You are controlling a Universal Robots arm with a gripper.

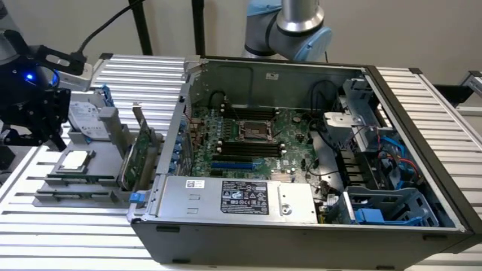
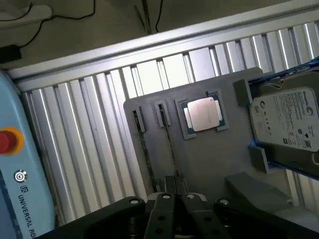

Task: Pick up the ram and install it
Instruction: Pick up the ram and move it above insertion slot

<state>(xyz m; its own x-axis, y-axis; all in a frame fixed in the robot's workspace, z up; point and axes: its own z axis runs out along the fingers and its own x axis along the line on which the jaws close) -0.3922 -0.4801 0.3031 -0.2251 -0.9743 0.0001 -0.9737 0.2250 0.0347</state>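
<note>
Start of the task. The gripper (image 2: 174,186) is hanging over the grey tray (image 2: 209,164) on the table (image 2: 99,124), well above one end of the ram (image 2: 168,142). The ram is standing on edge in its tray slot near the processor (image 2: 203,114). The gripper is pressed together. The ram is not yet lifted. The memory slots (image 1: 249,148) in the open computer (image 1: 301,237) are sitting empty, so installation appears to be outstanding.
</note>
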